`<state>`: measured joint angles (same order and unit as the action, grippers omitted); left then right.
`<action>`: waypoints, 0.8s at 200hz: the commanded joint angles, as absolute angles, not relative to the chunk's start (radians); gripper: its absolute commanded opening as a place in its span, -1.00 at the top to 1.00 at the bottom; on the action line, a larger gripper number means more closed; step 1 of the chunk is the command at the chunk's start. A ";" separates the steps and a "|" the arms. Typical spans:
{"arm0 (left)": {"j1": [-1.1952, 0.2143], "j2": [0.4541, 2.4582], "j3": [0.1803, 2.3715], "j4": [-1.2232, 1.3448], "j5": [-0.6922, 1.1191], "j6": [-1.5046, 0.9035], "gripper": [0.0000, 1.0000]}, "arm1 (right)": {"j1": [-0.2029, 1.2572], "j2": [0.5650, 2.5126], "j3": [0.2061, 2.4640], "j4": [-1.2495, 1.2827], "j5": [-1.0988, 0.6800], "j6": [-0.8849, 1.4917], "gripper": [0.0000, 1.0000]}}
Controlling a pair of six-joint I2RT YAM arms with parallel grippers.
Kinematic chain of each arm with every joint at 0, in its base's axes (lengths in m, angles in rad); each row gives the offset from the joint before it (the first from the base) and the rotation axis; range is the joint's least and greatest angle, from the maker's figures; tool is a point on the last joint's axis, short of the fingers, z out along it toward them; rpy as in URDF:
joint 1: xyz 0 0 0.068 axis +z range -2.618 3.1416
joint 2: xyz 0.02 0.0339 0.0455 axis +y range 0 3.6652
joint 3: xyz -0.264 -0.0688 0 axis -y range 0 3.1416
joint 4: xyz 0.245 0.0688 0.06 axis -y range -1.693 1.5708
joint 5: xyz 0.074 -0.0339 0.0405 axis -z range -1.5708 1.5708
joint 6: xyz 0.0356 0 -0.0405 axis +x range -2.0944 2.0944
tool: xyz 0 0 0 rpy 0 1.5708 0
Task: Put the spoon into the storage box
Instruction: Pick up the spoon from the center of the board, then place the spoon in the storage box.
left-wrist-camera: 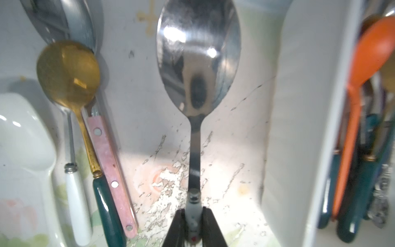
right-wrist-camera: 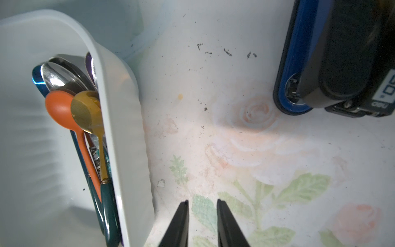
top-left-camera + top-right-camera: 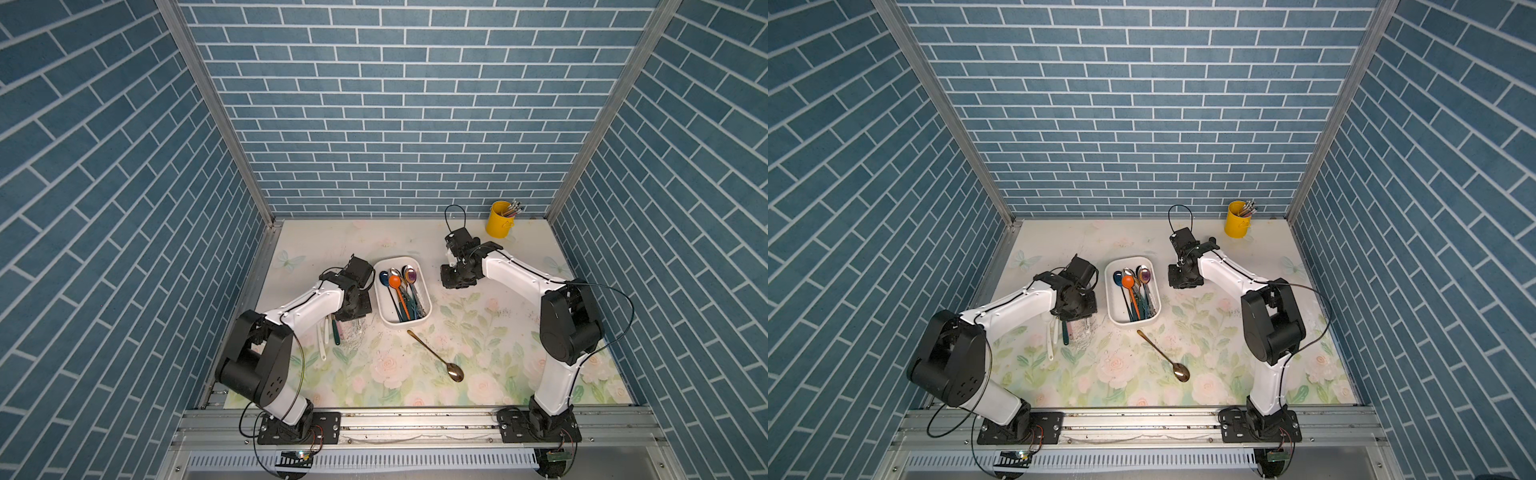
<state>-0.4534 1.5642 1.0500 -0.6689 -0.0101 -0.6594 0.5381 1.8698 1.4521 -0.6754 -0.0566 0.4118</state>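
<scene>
My left tool (image 1: 193, 210) gripped the silver spoon (image 1: 197, 59) by the upper part of its handle, just beside the storage box (image 1: 299, 128). Held so low, the bowl could catch the rim. My right tool (image 2: 202, 202) hung empty, jaws apart.

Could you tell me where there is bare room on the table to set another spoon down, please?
Bare mat: the front, between the gold spoon and the right arm; also the back strip between the storage box and the brick wall, left of the yellow cup. Crowded: left of the box, where loose spoons lie beside the left arm.
</scene>
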 commanded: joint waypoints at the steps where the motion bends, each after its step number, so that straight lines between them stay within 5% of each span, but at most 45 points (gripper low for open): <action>1: -0.459 1.534 1.106 -0.725 -0.001 -0.643 0.84 | 0.535 1.849 1.453 -0.699 -0.049 0.419 0.47; 160: -0.547 1.723 1.261 -0.620 0.167 -0.668 0.84 | 0.533 1.851 1.427 -0.686 -0.046 0.450 0.47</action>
